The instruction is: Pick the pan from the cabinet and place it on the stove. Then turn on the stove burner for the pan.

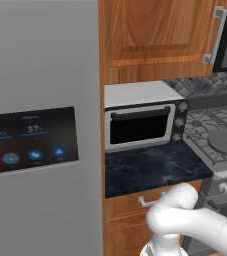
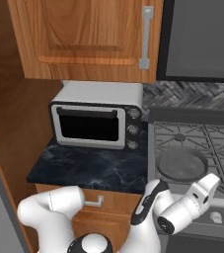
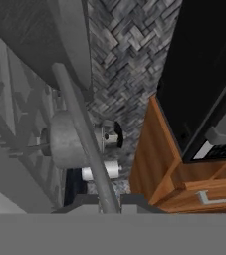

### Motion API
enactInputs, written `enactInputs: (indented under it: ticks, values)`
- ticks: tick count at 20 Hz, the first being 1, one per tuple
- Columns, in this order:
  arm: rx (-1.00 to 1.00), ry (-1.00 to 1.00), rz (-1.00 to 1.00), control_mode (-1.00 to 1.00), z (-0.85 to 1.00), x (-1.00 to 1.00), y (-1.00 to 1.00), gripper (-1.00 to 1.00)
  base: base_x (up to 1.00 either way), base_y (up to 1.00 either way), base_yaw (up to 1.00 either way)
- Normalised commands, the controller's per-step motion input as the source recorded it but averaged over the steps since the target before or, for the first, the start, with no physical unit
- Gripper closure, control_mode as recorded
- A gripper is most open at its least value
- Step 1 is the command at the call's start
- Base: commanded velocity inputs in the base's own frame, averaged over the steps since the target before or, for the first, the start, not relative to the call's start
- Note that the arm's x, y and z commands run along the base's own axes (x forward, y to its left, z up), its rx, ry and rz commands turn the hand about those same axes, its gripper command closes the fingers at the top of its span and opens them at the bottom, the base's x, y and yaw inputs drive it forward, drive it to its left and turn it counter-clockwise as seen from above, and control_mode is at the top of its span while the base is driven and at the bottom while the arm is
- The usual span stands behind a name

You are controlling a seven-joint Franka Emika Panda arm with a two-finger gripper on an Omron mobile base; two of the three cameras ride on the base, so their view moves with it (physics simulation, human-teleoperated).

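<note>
The gripper point(image 3: 103, 201) is clenched on the thin handle of the pan point(image 2: 180, 164), which lies on the stove point(image 2: 217, 141) grate. Such a narrow hold may let the pan twist or slide off the burner when released, I think.

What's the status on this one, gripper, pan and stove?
Gripper shut on pan handle. Pan sits on the stove grate. Toaster oven stands aside on counter, nothing blocking.

The arm point(image 2: 148, 217) is glossy white, built of rounded tubular links with bulbous elbows. A dark band runs along one link, and dark rings mark the joints near its base.
</note>
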Motion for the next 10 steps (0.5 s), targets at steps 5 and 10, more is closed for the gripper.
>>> enactInputs:
  ticks: [5, 10]
  values:
    - [0.0, 0.04, 0.0, -1.0, -0.31, 0.09, -0.06, 1.0, 0.0, 0.0, 0.0]
    - [0.0, 0.05, 0.0, -1.0, -0.19, 0.13, -0.07, 1.0, 0.0, 0.0, 0.0]
